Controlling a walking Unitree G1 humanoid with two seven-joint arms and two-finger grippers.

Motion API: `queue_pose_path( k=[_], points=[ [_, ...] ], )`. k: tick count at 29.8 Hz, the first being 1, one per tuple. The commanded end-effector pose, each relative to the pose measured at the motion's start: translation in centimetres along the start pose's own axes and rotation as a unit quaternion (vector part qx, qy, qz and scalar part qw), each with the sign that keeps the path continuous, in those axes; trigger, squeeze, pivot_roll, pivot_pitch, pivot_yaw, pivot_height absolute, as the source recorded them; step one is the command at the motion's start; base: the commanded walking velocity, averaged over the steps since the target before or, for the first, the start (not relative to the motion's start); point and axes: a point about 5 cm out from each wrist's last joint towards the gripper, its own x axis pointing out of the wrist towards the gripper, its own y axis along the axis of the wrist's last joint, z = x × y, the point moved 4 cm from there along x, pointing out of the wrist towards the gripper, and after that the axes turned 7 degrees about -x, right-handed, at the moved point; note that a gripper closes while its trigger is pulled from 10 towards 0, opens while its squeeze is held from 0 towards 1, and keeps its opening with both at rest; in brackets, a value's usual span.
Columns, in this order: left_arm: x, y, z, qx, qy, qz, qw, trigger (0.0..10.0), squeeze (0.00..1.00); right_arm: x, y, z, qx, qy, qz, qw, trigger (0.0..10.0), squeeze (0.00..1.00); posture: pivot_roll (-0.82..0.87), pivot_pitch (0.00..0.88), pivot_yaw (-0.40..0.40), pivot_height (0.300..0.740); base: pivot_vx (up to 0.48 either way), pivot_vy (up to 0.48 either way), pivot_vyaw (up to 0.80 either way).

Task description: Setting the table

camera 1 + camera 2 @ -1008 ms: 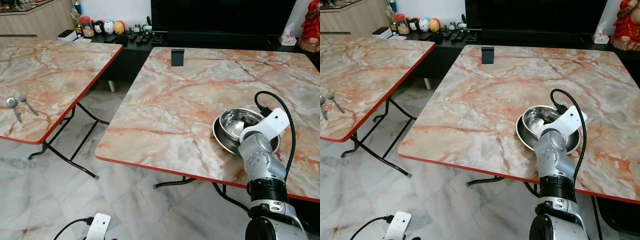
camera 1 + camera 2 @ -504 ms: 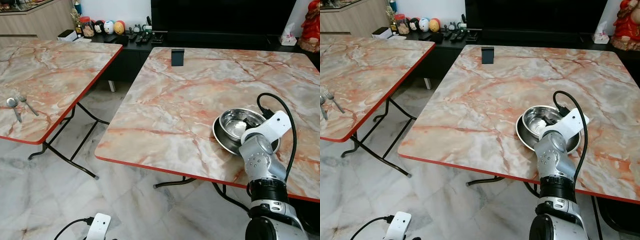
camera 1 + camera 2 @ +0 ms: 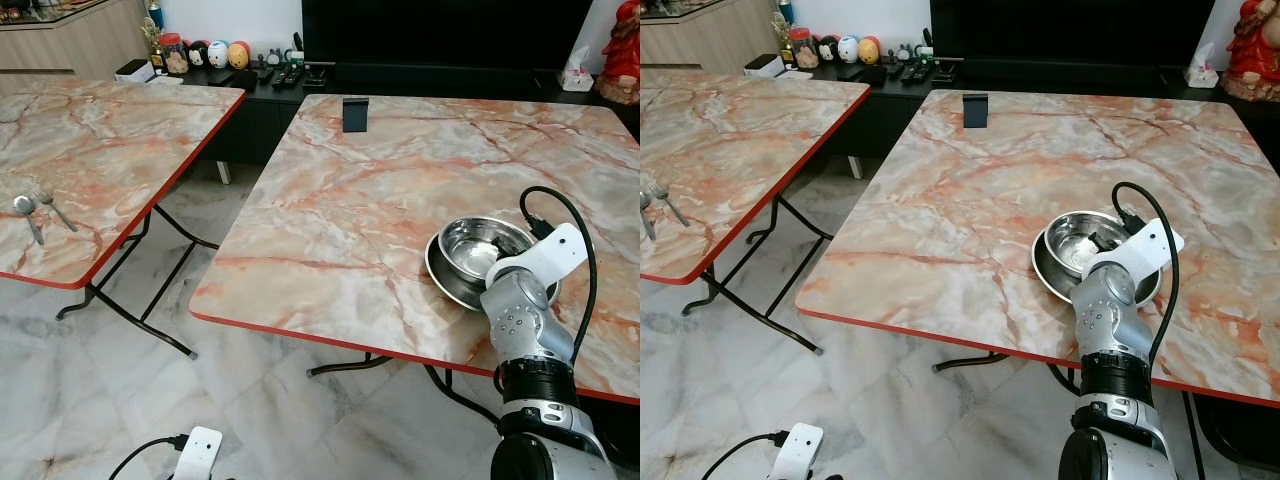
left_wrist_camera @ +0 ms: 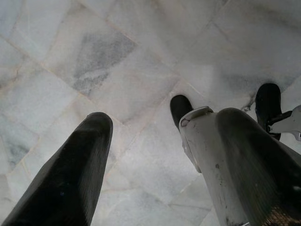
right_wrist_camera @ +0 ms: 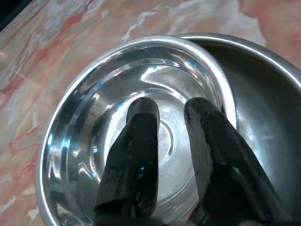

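Note:
A shiny steel bowl (image 5: 141, 94) sits nested in a wider steel bowl (image 5: 263, 89) near the right front of the right marble table (image 3: 380, 200). My right gripper (image 5: 167, 110) hangs inside the upper bowl, its two black fingers a little apart with nothing between them. From the head, the bowls (image 3: 470, 250) lie just past my right wrist (image 3: 545, 255). A spoon and a fork lie on the left marble table (image 3: 100, 150). My left gripper (image 4: 150, 117) hangs open above the floor.
A small black stand (image 3: 355, 113) is at the far edge of the right table. A gap of marble floor (image 3: 200, 230) and folding legs separates the two tables. A dark cabinet (image 3: 300, 75) with jars and figurines runs along the back.
My right wrist has drifted a little to the right and back, drawing the fingers toward the bowl's near side. The bowls, spoon and fork have not moved.

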Motion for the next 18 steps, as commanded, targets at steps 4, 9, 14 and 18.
queue_pose_path(
  k=[4, 9, 14, 18],
  points=[
    [-0.1, -0.4, -0.4, -0.006, 0.002, -0.01, 1.0, 10.0, 0.0, 0.0, 0.3, 0.1, 0.007, -0.011, 0.003, 1.0, 10.0, 0.0, 0.0, 0.0, 0.051, 0.731, 0.0, 0.0, 0.0],
    [-0.1, -0.4, -0.4, -0.006, 0.001, -0.01, 1.0, 10.0, 0.0, 0.0, 0.7, 0.2, 0.011, -0.016, 0.008, 1.0, 10.0, 0.0, 0.0, 0.0, 0.051, 0.731, 0.0, 0.0, 0.0],
    [-0.1, -0.3, -0.4, -0.006, 0.001, -0.01, 1.0, 10.0, 0.0, -0.1, 0.9, 0.2, 0.013, -0.018, 0.011, 1.0, 10.0, 0.0, 0.0, 0.0, 0.051, 0.731, 0.0, 0.0, 0.0],
    [-0.1, -0.3, -0.4, -0.006, 0.001, -0.01, 1.0, 10.0, 0.0, -0.2, 1.2, 0.1, 0.016, -0.018, 0.016, 1.0, 10.0, 0.0, -0.01, 0.0, 0.053, 0.731, 0.0, 0.0, 0.0]
  ],
)
